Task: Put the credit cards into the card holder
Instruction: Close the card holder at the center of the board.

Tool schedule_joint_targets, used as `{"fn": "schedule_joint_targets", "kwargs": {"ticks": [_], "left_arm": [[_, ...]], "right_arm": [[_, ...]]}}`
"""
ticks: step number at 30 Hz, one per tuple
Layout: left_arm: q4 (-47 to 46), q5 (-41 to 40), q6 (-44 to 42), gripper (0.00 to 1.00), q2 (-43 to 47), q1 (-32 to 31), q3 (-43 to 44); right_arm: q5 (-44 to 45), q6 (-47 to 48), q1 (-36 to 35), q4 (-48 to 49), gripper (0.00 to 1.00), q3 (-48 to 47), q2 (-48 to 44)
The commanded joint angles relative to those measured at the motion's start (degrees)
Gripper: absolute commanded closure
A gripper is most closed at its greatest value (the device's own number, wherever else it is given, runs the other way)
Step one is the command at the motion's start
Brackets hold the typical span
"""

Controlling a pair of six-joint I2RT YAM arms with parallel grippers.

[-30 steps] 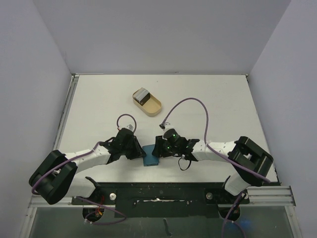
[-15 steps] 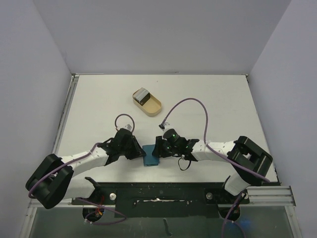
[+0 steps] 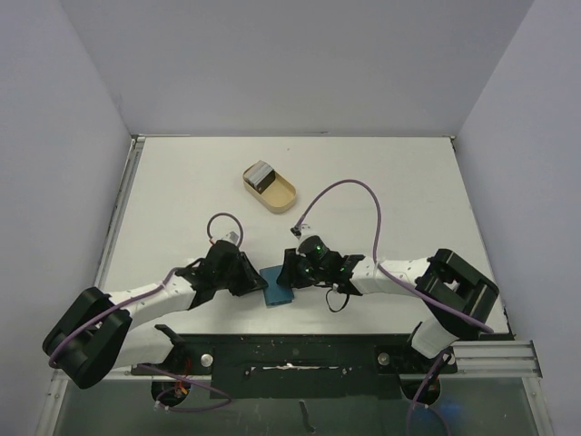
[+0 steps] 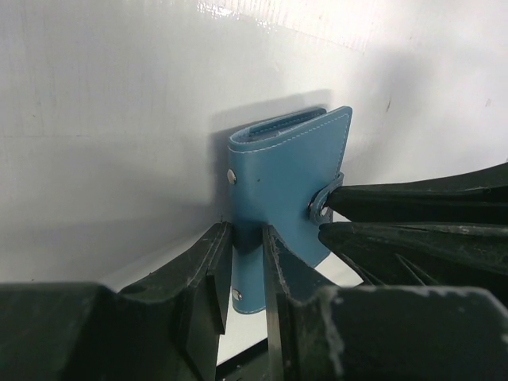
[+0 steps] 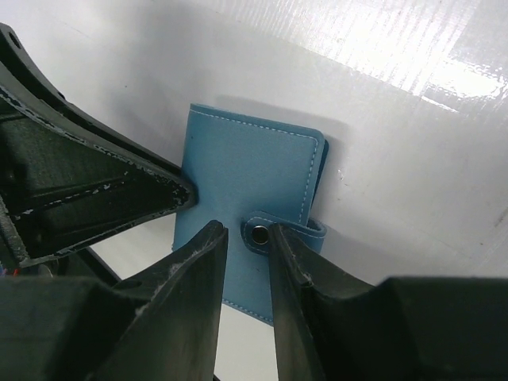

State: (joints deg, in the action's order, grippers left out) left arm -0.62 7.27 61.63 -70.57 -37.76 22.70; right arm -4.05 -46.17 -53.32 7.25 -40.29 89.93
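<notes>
The white table (image 3: pixel 390 173) lies under the card holder (image 3: pixel 277 286), which sits near its front edge, midway between the two arms. The left arm (image 3: pixel 145 295) reaches the card holder from its left side and the right arm (image 3: pixel 399 272) from its right. A tan oblong tray (image 3: pixel 283 196) rests well beyond the card holder, toward the far wall. The card holder is teal-blue and folded. The left gripper (image 4: pixel 246 234) is clamped on the card holder's near edge, one finger on each face. The right gripper (image 5: pixel 248 230) is pinched on the snap tab (image 5: pixel 258 232), which lies on the card holder's cover, still snapped. The credit cards (image 3: pixel 261 174) are stacked in the tray's far end, well apart from the card holder.
</notes>
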Motion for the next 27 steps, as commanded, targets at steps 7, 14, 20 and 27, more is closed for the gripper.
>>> {"fn": "schedule_joint_targets", "kwargs": {"ticks": [7, 14, 20, 27], "left_arm": [[-7.75, 2.63, 1.82, 0.81, 0.82, -0.32, -1.19], [-7.46, 1.48, 1.49, 0.81, 0.42, -0.31, -1.84], [-7.84, 1.52, 1.33, 0.81, 0.07, -0.3, -2.25], [-8.06, 1.61, 1.13, 0.81, -0.02, -0.31, -2.0]], "right_arm": [[-1.12, -1.88, -0.46, 5.46, 0.71, -0.16, 1.12], [2.65, 2.06, -0.41, -2.07, 0.7, -3.13, -2.65], [4.89, 2.01, -0.63, -7.28, 0.69, -3.14, -6.56], [3.67, -0.02, -1.44, -5.12, 0.68, -1.44, -6.15]]}}
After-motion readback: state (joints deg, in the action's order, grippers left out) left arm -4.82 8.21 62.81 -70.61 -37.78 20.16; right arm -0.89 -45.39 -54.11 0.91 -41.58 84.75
